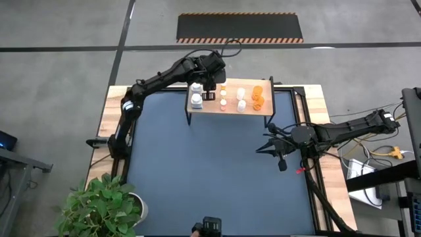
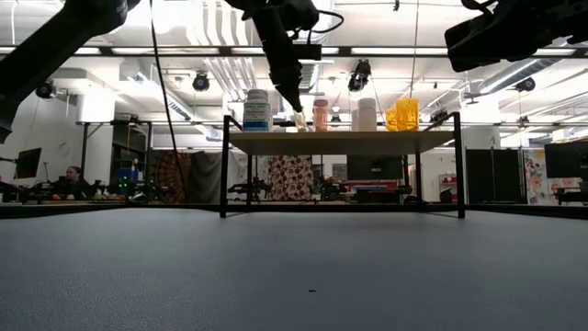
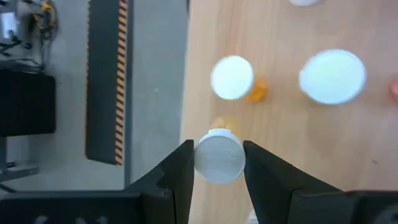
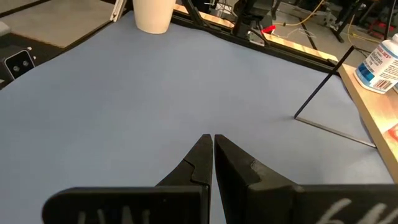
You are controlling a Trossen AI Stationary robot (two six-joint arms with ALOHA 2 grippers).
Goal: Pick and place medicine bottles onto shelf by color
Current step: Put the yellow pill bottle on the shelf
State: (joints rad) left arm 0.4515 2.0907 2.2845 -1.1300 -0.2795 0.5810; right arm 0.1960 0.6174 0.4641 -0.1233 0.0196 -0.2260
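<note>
My left gripper (image 3: 218,163) is clamped on a white-capped bottle (image 3: 219,155) over the shelf (image 3: 292,137); my right gripper (image 4: 213,152), fingers together, hangs over the mat (image 4: 124,106).

My left arm reached from the desk's left edge toward the far edge, its elbow bent and its wrist turned downward. My left gripper (image 1: 212,84) pointed down at a slant, its two fingers (image 3: 180,171) pressed against a white-capped bottle (image 3: 219,157) from either side. My right arm came in high from the desk's right edge, lying nearly level. My right gripper (image 4: 212,163) hung well above the surface near that edge, its two fingertips touching each other, nothing between them.
</note>
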